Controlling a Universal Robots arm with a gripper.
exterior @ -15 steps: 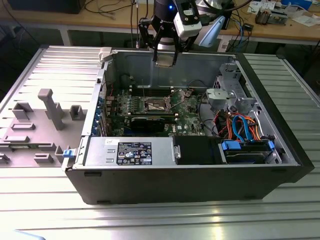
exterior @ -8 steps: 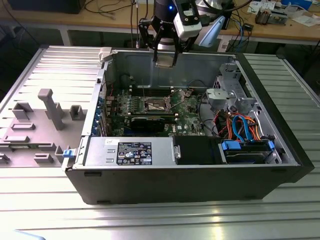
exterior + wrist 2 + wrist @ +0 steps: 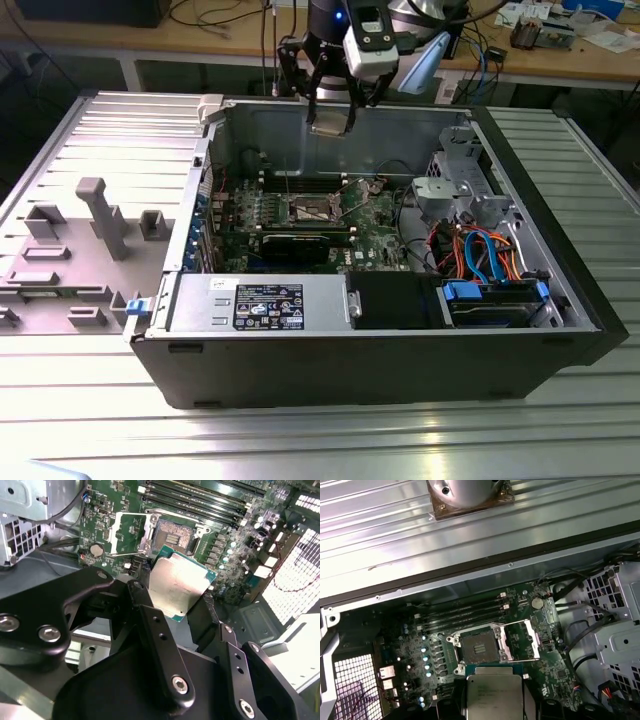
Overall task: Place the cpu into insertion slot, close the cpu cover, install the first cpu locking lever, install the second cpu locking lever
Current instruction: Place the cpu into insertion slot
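My gripper [image 3: 330,128] hangs above the open computer case and is shut on the cpu [image 3: 331,118], a flat square chip with a silver-grey top. In both wrist views the cpu [image 3: 177,585] [image 3: 494,695] sits edge-held between the black fingers [image 3: 141,597], above the green board and a little off to one side of the insertion slot [image 3: 172,534] [image 3: 477,649]. The slot [image 3: 308,210] is bare, its dark pin field showing. The cpu cover [image 3: 127,532] [image 3: 520,640] is swung open and lies beside the slot.
Long memory slots [image 3: 460,612] run beside the socket, and a black expansion card [image 3: 295,243] lies in front of it. A power supply [image 3: 255,303], drive cage [image 3: 465,190] and orange and blue cables [image 3: 480,255] crowd the case. Grey fixtures [image 3: 100,215] stand outside, at the exterior view's left.
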